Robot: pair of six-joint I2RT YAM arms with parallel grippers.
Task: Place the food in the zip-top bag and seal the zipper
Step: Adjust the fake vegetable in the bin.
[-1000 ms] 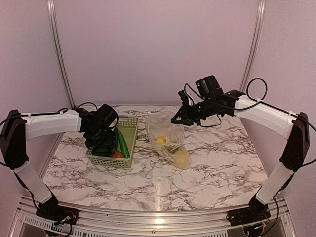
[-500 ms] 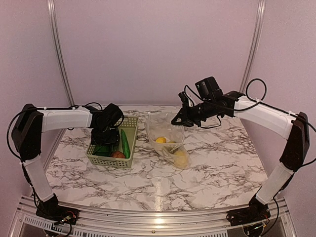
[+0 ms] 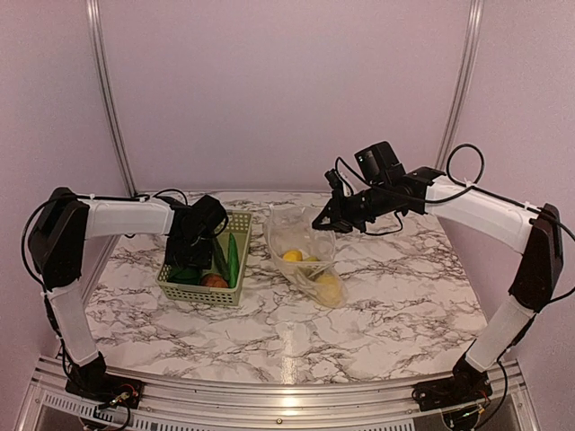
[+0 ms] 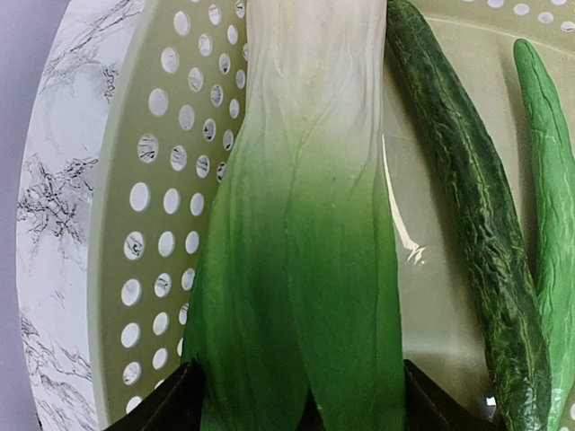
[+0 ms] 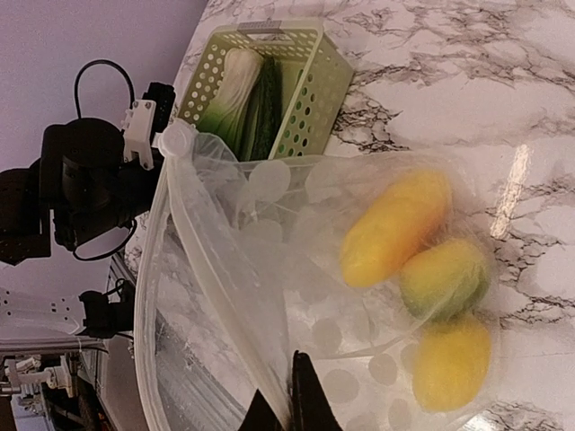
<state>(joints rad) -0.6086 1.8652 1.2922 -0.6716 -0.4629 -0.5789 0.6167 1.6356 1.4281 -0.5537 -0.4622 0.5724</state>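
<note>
1. Pale lilac walls all round; white, grey-veined marble-look tabletop below.
2. Found on its left half a pale green perforated plastic basket.
3. Saw the left gripper down inside that basket, jaws wide on either side of the leafy end of a white-stemmed green bok choy. Could not tell whether they pressed on it.
4. Noted beside the bok choy a long, dark green, bumpy cucumber-like piece and a lighter green slender pod, plus a reddish-brown round fruit at the basket's near end.
5. Found just right of the basket a clear, crinkly, white-dotted plastic zip-top bag, bottom resting on the tabletop, mouth held up.
6. Saw the right gripper pinched tight on the bag's mouth edge, where the thin whitish ridged zipper ran into it.
7. Counted three pieces inside the bag, touching one another: an elongated yellow-orange piece, a round yellow-green fruit and a yellow lemon.
</note>
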